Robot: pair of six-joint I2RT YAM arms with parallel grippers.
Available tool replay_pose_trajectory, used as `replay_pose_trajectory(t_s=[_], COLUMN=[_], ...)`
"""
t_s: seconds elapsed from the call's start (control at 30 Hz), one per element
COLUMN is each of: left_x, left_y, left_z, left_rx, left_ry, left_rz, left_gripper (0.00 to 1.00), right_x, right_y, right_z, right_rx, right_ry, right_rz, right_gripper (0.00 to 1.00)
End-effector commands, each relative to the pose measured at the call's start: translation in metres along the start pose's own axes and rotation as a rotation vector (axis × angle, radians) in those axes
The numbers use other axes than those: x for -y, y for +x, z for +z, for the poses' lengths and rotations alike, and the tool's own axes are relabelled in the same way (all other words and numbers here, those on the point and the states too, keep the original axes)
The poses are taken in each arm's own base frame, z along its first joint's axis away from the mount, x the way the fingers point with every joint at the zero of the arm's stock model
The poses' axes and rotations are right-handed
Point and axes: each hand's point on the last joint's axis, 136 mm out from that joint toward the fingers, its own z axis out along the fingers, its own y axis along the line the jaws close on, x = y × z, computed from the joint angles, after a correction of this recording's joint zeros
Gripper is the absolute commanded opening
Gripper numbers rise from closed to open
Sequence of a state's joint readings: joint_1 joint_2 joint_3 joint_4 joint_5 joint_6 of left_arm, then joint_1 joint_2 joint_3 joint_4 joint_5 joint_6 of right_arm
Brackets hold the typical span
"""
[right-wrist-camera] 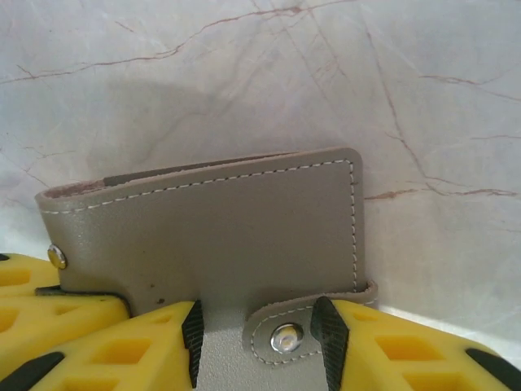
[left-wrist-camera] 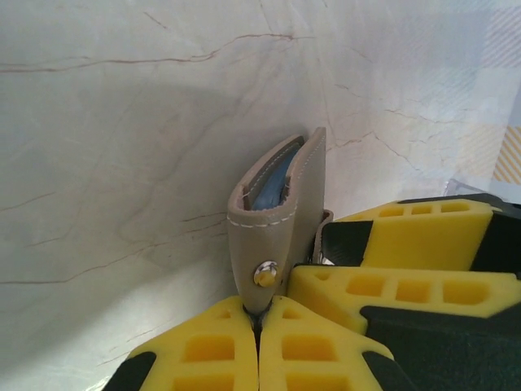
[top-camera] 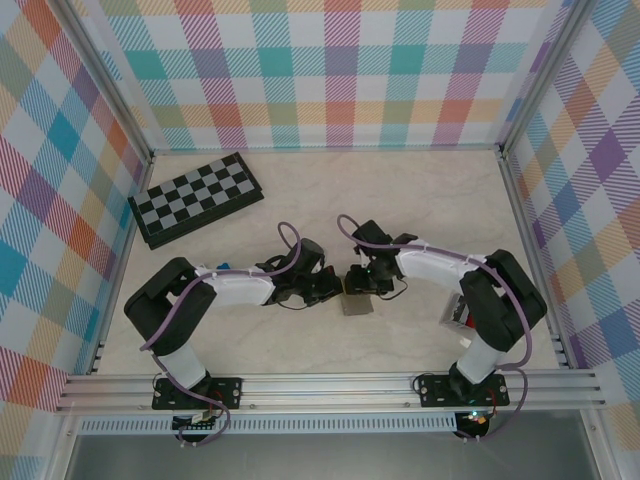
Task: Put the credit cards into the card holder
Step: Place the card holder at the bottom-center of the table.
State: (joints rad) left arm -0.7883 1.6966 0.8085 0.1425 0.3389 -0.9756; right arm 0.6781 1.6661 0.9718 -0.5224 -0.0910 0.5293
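Note:
The card holder (top-camera: 356,304), a flat grey stitched wallet, is held between the two arms at the table's middle. In the left wrist view it (left-wrist-camera: 277,212) stands on edge, slightly parted, with blue-grey lining showing inside. My left gripper (left-wrist-camera: 260,314) is shut on its lower corner beside a metal stud. In the right wrist view its broad grey face (right-wrist-camera: 220,228) fills the middle. My right gripper (right-wrist-camera: 260,334) is open, its fingers on either side of the snap strap (right-wrist-camera: 286,336). The credit cards (top-camera: 456,314) show as a red and pale sliver beside the right arm, mostly hidden.
A black-and-grey chequered board (top-camera: 195,200) lies at the back left. A small blue block (top-camera: 222,268) peeks out behind the left arm. Chequered walls close in three sides. The marble tabletop (top-camera: 400,190) lies bare behind the grippers.

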Motion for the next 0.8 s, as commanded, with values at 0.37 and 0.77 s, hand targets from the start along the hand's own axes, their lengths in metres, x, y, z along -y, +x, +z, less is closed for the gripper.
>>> replay_pose_trajectory(t_s=[0.37, 0.77], left_x=[-0.003, -0.020], left_y=[-0.005, 0.003], left_z=[-0.019, -0.022], left_rx=[0.044, 0.017], left_ry=[-0.047, -0.116], left_rz=[0.038, 0.083], left_gripper=[0.00, 0.00], right_x=[0.058, 0.062], right_y=[0.026, 0.026], right_z=[-0.004, -0.012], right_rx=[-0.012, -0.010], right_ry=[0.388, 0.271], right_rz=[-0.029, 0.045], right_gripper=[0.16, 0.18])
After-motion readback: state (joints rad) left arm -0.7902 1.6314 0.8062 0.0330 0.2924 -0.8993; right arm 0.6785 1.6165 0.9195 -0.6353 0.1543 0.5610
